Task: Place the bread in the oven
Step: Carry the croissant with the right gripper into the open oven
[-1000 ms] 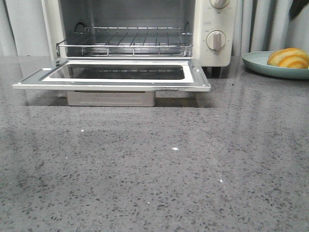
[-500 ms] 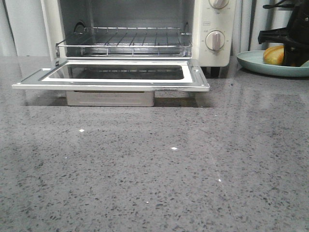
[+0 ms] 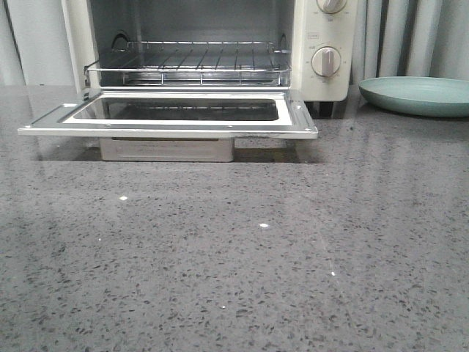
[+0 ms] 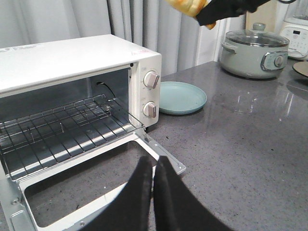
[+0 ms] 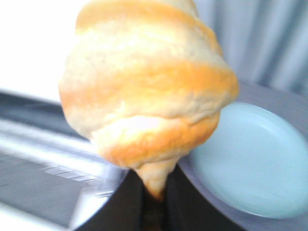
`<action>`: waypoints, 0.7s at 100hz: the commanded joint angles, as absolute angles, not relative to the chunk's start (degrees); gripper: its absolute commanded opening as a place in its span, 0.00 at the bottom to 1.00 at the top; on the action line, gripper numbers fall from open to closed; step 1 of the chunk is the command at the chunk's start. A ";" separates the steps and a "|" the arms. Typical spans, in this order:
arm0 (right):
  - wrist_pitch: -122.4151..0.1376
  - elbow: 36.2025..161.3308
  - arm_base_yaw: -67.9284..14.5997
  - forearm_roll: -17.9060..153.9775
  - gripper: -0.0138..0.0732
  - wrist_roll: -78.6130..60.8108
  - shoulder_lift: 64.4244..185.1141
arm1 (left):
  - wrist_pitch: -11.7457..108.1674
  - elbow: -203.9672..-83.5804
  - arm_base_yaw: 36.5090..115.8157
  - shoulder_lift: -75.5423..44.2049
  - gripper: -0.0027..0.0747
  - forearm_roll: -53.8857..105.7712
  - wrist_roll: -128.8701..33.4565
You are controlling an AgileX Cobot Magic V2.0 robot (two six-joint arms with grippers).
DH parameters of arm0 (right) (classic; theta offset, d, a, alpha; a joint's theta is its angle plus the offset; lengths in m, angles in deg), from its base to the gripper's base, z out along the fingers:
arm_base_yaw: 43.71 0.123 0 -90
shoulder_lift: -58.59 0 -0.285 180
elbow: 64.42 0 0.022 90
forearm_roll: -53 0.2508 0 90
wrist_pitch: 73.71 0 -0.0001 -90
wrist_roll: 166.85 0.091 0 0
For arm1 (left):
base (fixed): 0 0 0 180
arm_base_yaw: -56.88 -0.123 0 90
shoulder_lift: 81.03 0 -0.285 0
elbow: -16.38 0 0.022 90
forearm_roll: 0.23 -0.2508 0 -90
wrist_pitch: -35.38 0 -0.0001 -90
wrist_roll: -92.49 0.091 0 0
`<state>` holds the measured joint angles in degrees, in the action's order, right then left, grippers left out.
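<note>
1. Oven (image 3: 190, 66) door lies flat, rack (image 4: 62, 134) bare: ready to load.
2. Right fingers (image 5: 154, 202) pinch the bread (image 5: 149, 91) by its lower tip; roll held high above the plate (image 3: 418, 95), likely for clearance over the oven.
3. Left fingers (image 4: 155, 192) pressed together, holding nothing, over the door.
</note>
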<state>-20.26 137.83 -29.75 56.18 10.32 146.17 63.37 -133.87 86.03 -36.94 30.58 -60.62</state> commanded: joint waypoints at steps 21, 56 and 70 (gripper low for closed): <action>-21.24 138.72 -12.40 65.04 0.09 8.45 141.96 | 57.15 -135.52 86.38 -36.94 0.01 28.60 -61.02; -25.60 134.38 -6.81 64.73 0.09 5.33 155.84 | 57.67 -135.52 86.38 -36.94 0.01 28.60 -61.02; -31.16 134.51 -8.98 63.74 0.09 5.33 161.70 | 58.36 -135.52 86.38 -36.94 0.01 28.60 -61.02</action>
<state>-24.29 132.92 -7.26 64.40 5.99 161.27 61.39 -133.87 86.03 -36.94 27.66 -60.62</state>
